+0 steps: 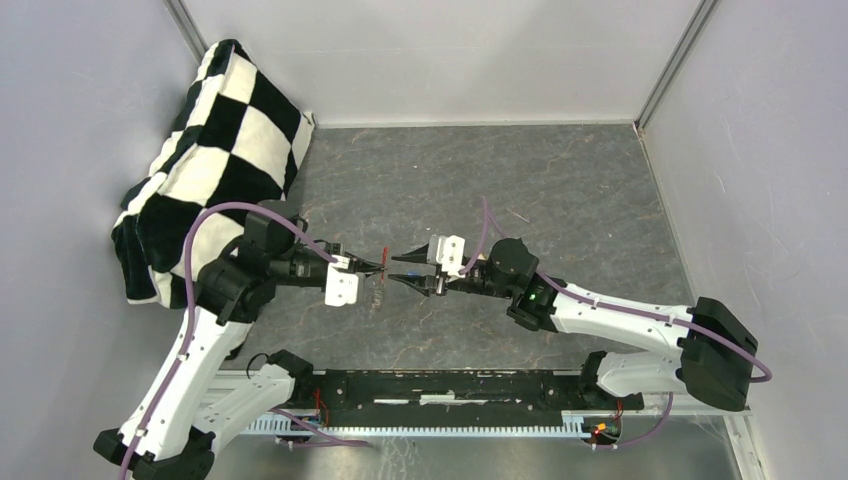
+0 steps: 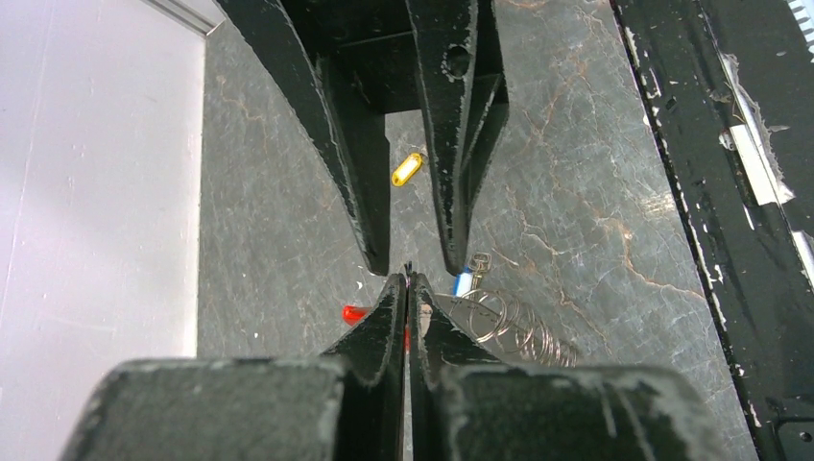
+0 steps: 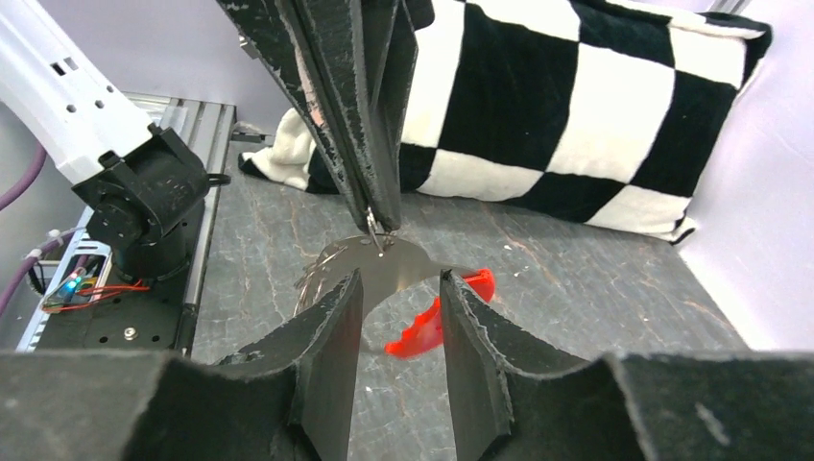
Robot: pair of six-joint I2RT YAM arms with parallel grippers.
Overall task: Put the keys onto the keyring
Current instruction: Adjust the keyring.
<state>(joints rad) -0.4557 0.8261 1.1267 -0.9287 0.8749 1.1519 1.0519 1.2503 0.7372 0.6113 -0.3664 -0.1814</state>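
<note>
Well off walls (image 1: 450, 60), left fingers (image 2: 376, 338) clenched on keyring (image 3: 418, 334); right fingers (image 3: 324, 357) parted just beside it.

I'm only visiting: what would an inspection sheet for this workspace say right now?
Surface: grey marbled table.
Job's things: red keyring at the left tool tips; yellow key and blue key on the table.
Clutter: checkered cushion.
Tools: left tool shut on keyring; right tool open, facing it.
Cables: purple cables along both arms.
Surroundings: white walls.
</note>
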